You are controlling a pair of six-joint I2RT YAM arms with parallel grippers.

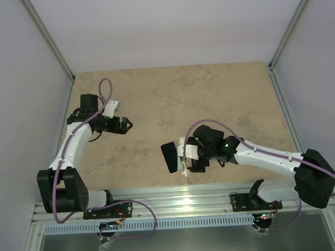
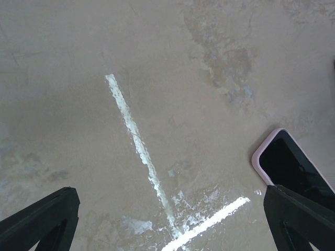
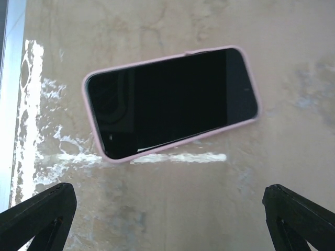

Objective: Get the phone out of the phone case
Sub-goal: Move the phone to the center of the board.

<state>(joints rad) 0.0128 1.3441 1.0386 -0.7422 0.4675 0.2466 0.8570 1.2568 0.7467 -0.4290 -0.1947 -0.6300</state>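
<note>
A black-screened smartphone (image 3: 172,102) lies flat and face up, seated in its pale pink soft case (image 2: 255,158), whose rim shows all around the glass. It rests on the beige, stone-patterned bench (image 1: 211,95), in the near middle, close to the ribbed aluminium rail (image 1: 182,200) along the bench's near edge.

The white right arm (image 1: 264,154) reaches in from the right, low over the bench. Its jaws are spread wide and hold nothing. In the wrist view the phone lies ahead of the two black fingertips (image 3: 36,214), slightly tilted, with bare bench on every side of it.

The white left arm (image 1: 73,141) stands over the left part of the bench, well apart from the phone. Its jaws are also spread wide, holding nothing; one corner of the case shows just beside its right fingertip (image 2: 298,214).

Pale walls (image 1: 19,82) close the bench on the left, right and far sides. A broad stretch of bench runs from the phone to the far wall.
</note>
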